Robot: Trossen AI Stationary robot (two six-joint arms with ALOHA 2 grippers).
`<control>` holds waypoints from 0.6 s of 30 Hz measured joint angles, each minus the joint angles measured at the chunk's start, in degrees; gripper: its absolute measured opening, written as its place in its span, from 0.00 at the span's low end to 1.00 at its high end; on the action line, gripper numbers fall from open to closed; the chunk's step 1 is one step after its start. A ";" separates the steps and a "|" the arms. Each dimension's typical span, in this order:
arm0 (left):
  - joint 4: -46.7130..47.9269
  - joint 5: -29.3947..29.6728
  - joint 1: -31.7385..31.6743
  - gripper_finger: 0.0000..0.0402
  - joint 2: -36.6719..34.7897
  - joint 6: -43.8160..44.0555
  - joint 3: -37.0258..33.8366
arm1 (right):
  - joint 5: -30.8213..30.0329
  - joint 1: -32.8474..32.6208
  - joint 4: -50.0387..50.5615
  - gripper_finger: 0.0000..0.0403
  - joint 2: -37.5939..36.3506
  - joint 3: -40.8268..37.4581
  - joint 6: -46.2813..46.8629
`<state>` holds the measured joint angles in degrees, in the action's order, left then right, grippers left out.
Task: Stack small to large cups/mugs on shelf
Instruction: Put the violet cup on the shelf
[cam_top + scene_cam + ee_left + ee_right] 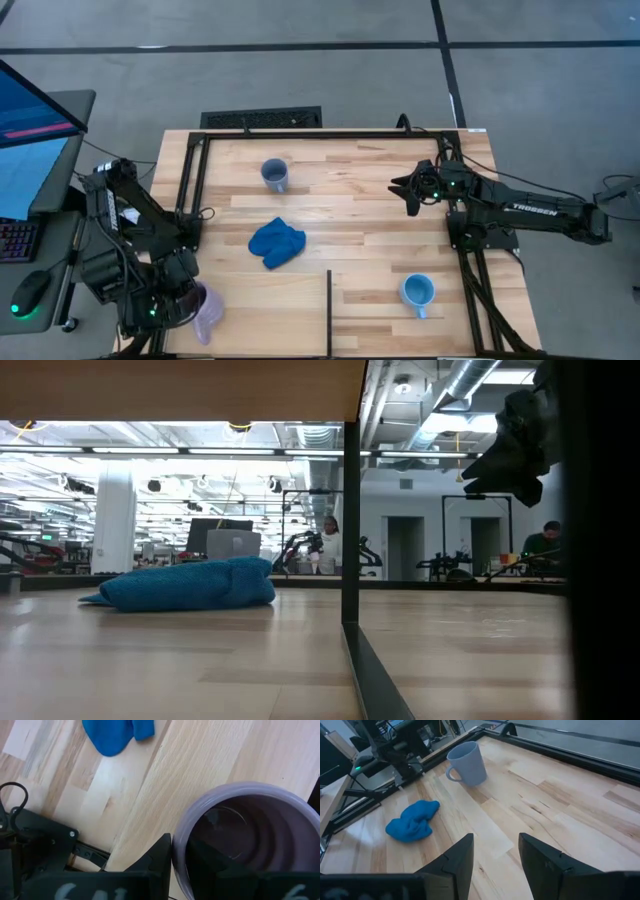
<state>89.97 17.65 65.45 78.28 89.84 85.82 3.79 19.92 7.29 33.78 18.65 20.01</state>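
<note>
My left gripper (pixel 192 305) is at the table's near left corner, shut on the pale lilac mug (pixel 208 314), whose open mouth fills the left wrist view (pixel 250 840). The grey-blue mug (pixel 275 175) stands upright on its base at the far middle and also shows in the right wrist view (pixel 468 762). The bright light blue mug (pixel 417 292) stands on the table planks at the near right. My right gripper (pixel 412 192) is open and empty above the table's right part, with nothing between its fingers (pixel 495 852). My left gripper holds the lilac mug by its rim wall (pixel 179 845). One finger (pixel 155 862) is outside the mug and the other (pixel 207 865) is inside. The fingers point into the mug's mouth. Whether the mug is clear of the table, I cannot tell.
A royal-blue cloth lump (pixel 277 243) lies on the planks at the table's middle. The shelf's thin dark edge (pixel 329 310) runs from near to far beside it. Dark frame rails (pixel 190 190) border the table. People and desks show in the room beyond (pixel 328 545).
</note>
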 joint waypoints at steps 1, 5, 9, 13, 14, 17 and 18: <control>0.00 0.02 0.00 0.10 0.00 -0.03 0.00 | 0.00 0.00 0.00 0.44 0.00 0.00 0.00; 0.00 0.08 0.00 0.10 0.00 -0.04 0.02 | 0.00 0.00 0.00 0.44 0.00 0.00 0.00; 0.02 0.08 0.00 0.10 0.00 0.01 0.02 | 0.00 0.00 0.00 0.44 0.00 0.00 0.02; 0.02 0.05 0.00 0.10 -0.02 -0.02 0.02 | 0.00 0.00 0.00 0.44 0.00 0.00 0.02; 0.04 -0.04 0.00 0.10 -0.02 -0.02 0.02 | 0.00 0.00 0.00 0.44 0.00 0.00 0.02; 0.07 -0.34 -0.02 0.10 -0.04 -0.02 0.04 | 0.00 0.00 0.00 0.44 0.00 0.00 0.04; 0.07 -0.38 -0.02 0.10 -0.04 -0.06 0.04 | 0.00 0.00 0.00 0.44 0.00 0.00 0.07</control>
<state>90.04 17.28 65.43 78.24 89.78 85.86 3.79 19.92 7.29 33.78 18.65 20.08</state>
